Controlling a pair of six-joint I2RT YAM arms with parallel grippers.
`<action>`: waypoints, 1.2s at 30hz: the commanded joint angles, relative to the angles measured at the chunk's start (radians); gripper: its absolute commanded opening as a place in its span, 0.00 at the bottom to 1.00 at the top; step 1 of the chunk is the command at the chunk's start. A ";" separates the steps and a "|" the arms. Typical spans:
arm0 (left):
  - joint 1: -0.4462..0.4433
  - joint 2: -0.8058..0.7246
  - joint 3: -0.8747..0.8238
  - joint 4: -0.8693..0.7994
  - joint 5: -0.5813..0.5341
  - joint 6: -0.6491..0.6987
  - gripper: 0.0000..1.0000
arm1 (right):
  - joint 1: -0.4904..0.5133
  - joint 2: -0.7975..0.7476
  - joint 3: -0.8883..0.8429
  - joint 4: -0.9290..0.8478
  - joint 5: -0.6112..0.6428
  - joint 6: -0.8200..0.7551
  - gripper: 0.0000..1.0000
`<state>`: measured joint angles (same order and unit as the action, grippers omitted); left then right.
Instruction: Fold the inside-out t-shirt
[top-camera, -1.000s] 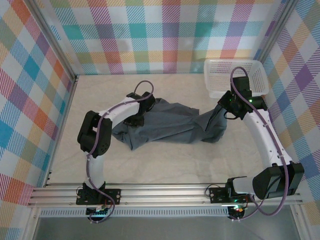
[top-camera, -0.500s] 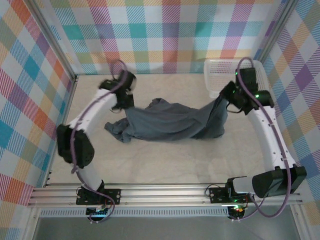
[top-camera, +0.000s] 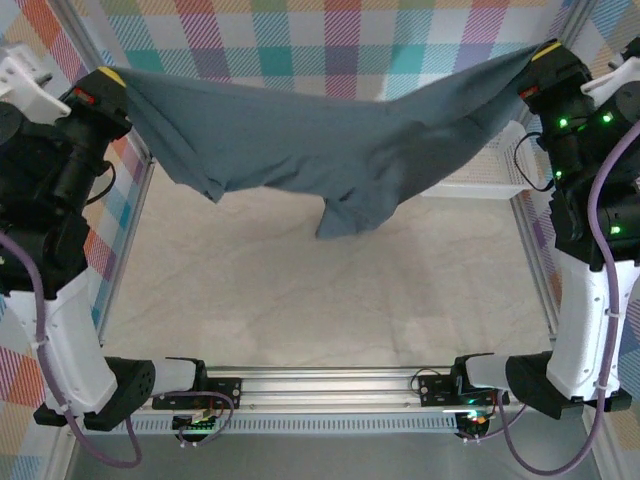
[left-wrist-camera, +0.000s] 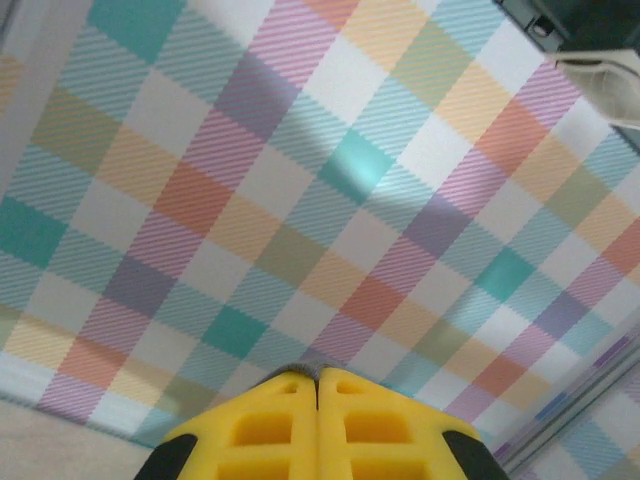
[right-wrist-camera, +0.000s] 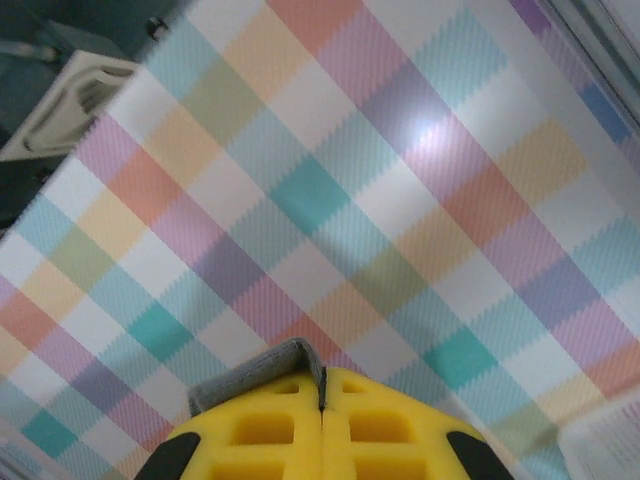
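The dark slate-grey t-shirt hangs stretched in the air between both arms, high above the table, sagging in the middle with a fold drooping down. My left gripper is shut on its left end at the upper left. My right gripper is shut on its right end at the upper right. In the left wrist view a thin grey edge of the t-shirt peeks out from my left gripper. In the right wrist view a grey strip of the t-shirt sticks out of my right gripper.
The white mesh basket stands at the back right, mostly behind the cloth and the right arm. The beige table lies below. Checked walls enclose the back and sides. A metal rail runs along the near edge.
Both arms have swung up and outwards, lifting the t-shirt off the table and stretching it wide in the air. Before, it lay crumpled on the table between them.
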<state>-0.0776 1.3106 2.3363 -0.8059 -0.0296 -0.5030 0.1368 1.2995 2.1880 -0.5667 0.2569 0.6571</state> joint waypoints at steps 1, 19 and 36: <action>0.017 0.018 0.041 0.005 -0.074 -0.005 0.00 | -0.007 0.029 0.056 0.171 -0.008 -0.085 0.00; 0.016 -0.054 0.074 0.034 -0.112 0.024 0.00 | -0.006 0.004 0.235 0.273 -0.017 -0.207 0.00; 0.144 0.402 -0.438 0.248 -0.021 -0.061 0.12 | 0.021 0.712 0.438 -0.112 -0.201 -0.247 0.03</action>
<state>0.0391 1.6779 1.9167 -0.6361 -0.0853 -0.5228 0.1444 1.9457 2.6148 -0.5850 0.1356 0.4114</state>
